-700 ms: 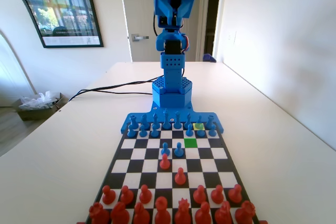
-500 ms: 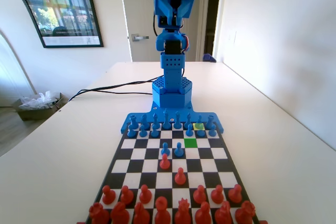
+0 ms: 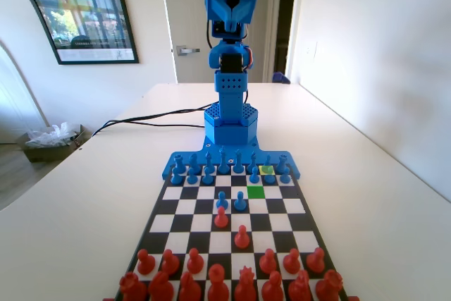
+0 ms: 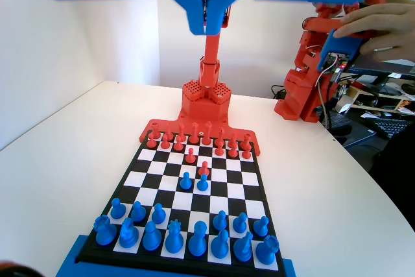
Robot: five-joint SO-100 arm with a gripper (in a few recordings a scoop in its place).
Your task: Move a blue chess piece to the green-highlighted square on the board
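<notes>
The board (image 3: 161, 211) lies lengthwise in the fixed view, with blue pieces at the far end and red ones near. The green-highlighted square (image 3: 256, 192) is bare, just in front of the blue rows. Two blue chess pieces (image 3: 222, 200) (image 3: 240, 201) stand forward of their rows, left of the green square. In the wrist view they are near mid-board (image 4: 186, 180) (image 4: 203, 182). My gripper (image 4: 206, 21) hangs high above the board, its jaws pressed together with nothing between them. The blue arm (image 3: 229, 68) stands folded upright behind the board.
A paler yellow-green square (image 3: 267, 170) lies among the blue back rows. Two red pawns (image 3: 221, 217) (image 3: 242, 236) stand advanced near mid-board. Black cables (image 3: 155, 114) trail across the table to the left of the arm's base.
The arm's upper part has shifted very slightly. No piece on the board has moved.
</notes>
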